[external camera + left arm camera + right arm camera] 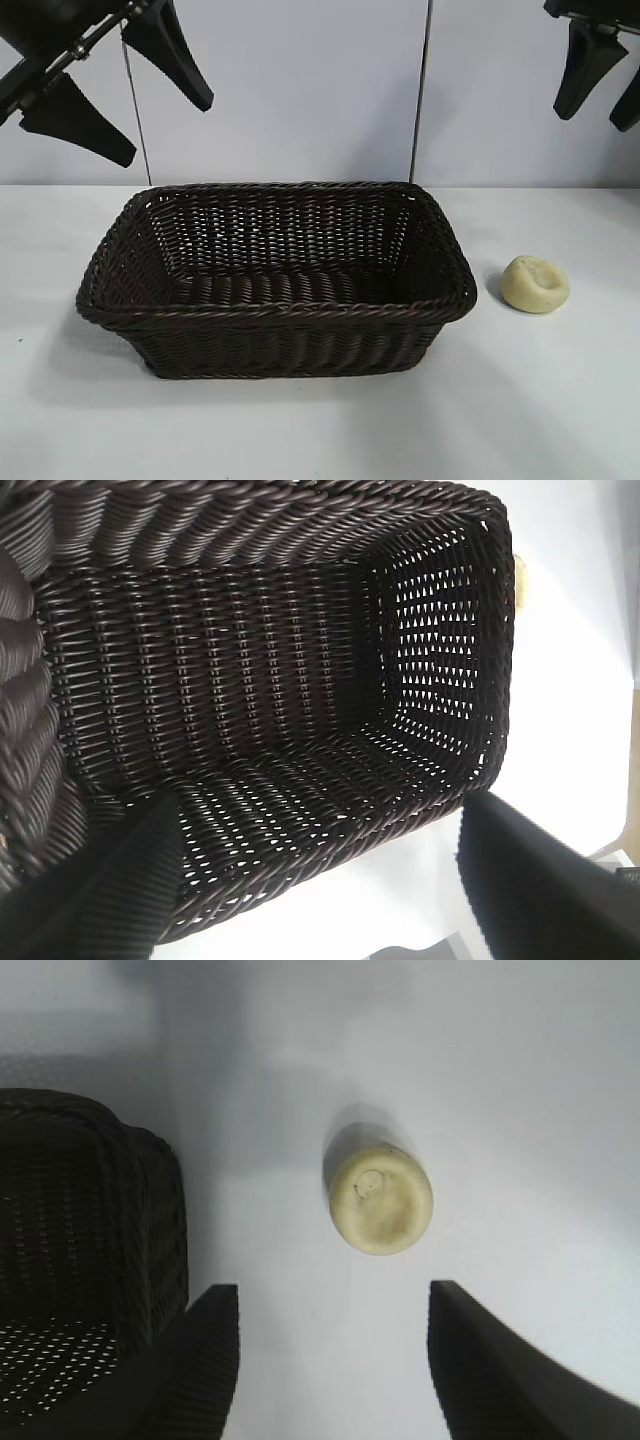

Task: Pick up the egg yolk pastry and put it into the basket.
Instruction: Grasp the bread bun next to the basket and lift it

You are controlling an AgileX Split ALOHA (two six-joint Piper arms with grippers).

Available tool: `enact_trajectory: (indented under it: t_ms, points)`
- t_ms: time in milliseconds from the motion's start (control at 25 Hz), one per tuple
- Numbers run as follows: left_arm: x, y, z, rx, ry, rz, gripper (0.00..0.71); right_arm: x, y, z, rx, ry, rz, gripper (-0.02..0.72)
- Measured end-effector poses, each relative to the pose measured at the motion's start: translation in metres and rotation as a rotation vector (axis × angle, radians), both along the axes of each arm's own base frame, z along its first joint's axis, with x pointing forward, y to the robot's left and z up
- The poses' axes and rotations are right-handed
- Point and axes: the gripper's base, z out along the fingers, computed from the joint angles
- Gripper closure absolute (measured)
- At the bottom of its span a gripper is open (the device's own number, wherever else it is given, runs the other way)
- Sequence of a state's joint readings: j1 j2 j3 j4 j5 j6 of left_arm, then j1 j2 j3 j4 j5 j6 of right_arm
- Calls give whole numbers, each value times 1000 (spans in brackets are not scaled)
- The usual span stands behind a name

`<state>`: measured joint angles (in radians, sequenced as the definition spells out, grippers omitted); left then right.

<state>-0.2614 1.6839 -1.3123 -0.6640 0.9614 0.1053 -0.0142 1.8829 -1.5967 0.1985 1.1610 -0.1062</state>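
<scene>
Hovering high above egg yolk pastry (pixel 535 284), right pincer (pixel 603 88) spread wide, grasping nothing. Pastry resting on white bench (pixel 560 400) just right of basket (pixel 276 305), not touching rim. Left pincer (pixel 118 98) released, hanging over basket's left end.

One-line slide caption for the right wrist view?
Right gripper open above the table, egg yolk pastry ahead between its fingers, basket off to one side.

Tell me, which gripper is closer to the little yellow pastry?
The right. The right gripper hangs open above the pastry, which sits on the table beside the basket. The left gripper hangs open across the basket, well away from it.
</scene>
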Motion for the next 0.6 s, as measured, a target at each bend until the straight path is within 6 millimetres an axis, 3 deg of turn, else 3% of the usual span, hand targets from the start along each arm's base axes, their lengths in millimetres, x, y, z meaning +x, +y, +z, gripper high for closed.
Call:
enact_trajectory:
  t_ms: [120, 600]
  points:
    - [0, 0, 0, 0, -2, 1, 158, 6, 1, -18, 16, 45, -4, 145]
    - [1, 0, 0, 0, -10, 6, 158, 26, 2, -97, 30, 199, -15, 139]
